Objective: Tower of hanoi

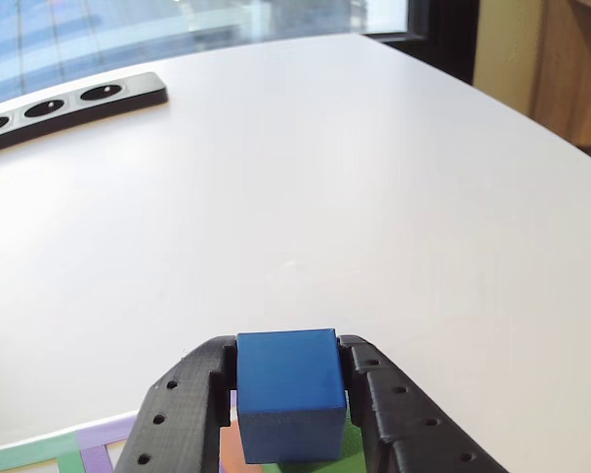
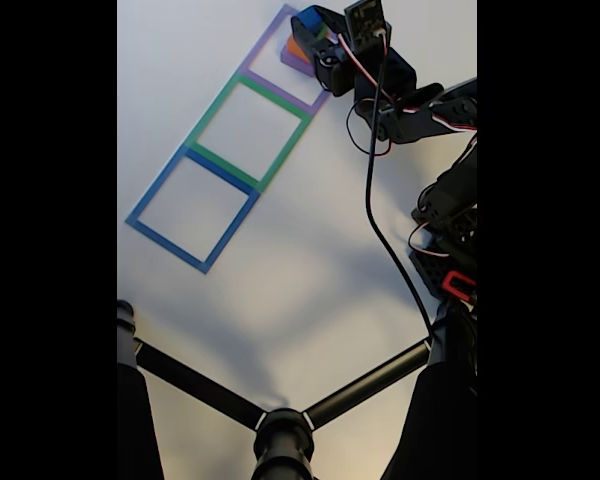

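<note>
My gripper (image 1: 289, 372) is shut on the blue cube (image 1: 288, 394), one black finger pressed on each side. Just below the cube a bit of the green block (image 1: 353, 439) and a bit of the orange block (image 1: 233, 449) peek out. In the fixed view the gripper (image 2: 315, 24) is at the top, over the stack inside the purple taped square. There the blue cube (image 2: 307, 19) sits highest, with the orange block (image 2: 295, 47) and the purple block (image 2: 298, 64) under it. Whether the cube rests on the stack or hangs just above it I cannot tell.
A green taped square (image 2: 248, 132) and a blue taped square (image 2: 192, 208) lie in a row beyond the purple one. A black power strip (image 1: 69, 103) lies at the far left of the white table (image 1: 374, 197). A black stand (image 2: 280, 430) crosses the fixed view's bottom.
</note>
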You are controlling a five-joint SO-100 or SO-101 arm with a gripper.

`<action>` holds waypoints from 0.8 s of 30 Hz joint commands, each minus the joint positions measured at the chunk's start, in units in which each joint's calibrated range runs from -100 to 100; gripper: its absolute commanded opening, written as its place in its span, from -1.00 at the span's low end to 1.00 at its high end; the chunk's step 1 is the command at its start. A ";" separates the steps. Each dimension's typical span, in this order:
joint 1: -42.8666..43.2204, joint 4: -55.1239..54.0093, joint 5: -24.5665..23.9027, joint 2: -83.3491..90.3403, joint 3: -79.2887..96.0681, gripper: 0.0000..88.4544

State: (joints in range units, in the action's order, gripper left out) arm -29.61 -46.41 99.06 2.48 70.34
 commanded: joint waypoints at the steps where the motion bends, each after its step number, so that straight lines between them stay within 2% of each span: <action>1: -0.93 0.32 0.94 3.21 0.59 -0.89; 7: -1.01 1.53 0.94 4.25 0.77 -0.93; 12: 0.44 8.90 0.94 8.98 -1.32 -0.93; 24: 4.41 45.89 0.94 20.68 -22.95 -0.95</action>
State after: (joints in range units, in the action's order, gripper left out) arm -26.61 -10.93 100.00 17.95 55.80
